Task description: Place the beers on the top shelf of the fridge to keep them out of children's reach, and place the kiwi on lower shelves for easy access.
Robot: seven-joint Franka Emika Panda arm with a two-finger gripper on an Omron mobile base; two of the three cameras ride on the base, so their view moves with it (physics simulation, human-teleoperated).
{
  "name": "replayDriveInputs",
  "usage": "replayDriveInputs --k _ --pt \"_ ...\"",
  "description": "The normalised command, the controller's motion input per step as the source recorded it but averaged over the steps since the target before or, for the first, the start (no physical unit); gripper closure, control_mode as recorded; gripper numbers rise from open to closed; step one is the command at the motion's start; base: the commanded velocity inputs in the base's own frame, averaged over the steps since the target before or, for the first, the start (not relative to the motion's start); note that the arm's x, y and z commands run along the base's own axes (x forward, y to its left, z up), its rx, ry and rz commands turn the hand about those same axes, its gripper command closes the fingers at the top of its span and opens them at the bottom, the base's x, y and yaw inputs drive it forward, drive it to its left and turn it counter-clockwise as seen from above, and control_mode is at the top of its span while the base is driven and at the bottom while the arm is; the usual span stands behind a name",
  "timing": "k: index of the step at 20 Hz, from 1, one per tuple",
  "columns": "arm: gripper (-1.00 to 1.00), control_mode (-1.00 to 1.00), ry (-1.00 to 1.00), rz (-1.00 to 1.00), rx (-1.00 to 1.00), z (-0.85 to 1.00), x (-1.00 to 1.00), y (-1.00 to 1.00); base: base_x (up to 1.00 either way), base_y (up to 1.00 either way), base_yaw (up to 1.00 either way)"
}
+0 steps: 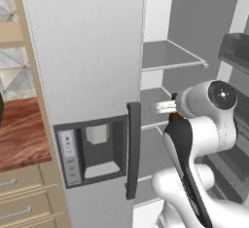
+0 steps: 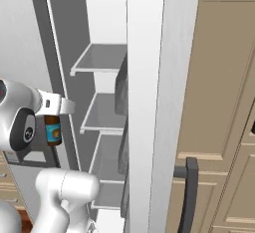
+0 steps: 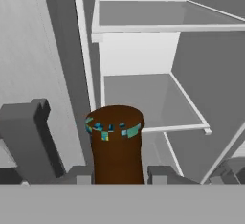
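Note:
My gripper [image 3: 117,175] is shut on an amber-brown beer [image 3: 116,144] with a blue label, its fingers [image 3: 160,173] on either side of the bottle. The same beer [image 2: 52,130] hangs at my hand in front of the open fridge [image 1: 87,51], level with a lower shelf [image 2: 102,113]. In the left base view the gripper [image 1: 171,109] and a sliver of the beer [image 1: 175,116] sit at that lower shelf's [image 1: 151,106] front rim. The top shelf [image 1: 170,56] [image 2: 99,58] [image 3: 143,15] lies above and is bare. The kiwi is out of view.
The closed left fridge door carries a dark dispenser recess [image 1: 97,149] and a vertical handle [image 1: 133,149], close to my arm. The open right door [image 2: 144,102] with dark bins [image 1: 236,51] stands beside the shelves. Beige cabinets [image 2: 219,102] and drawers [image 1: 24,193] flank the fridge.

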Motion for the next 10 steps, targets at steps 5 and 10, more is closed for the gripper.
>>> replayDriveInputs --k 5,10 --pt "1.00 1.00 0.00 0.00 0.00 0.00 0.00 0.00 0.00 -0.31 -0.02" --pt "1.00 1.00 0.00 0.00 0.00 0.00 0.00 0.00 0.00 -0.33 -0.04"
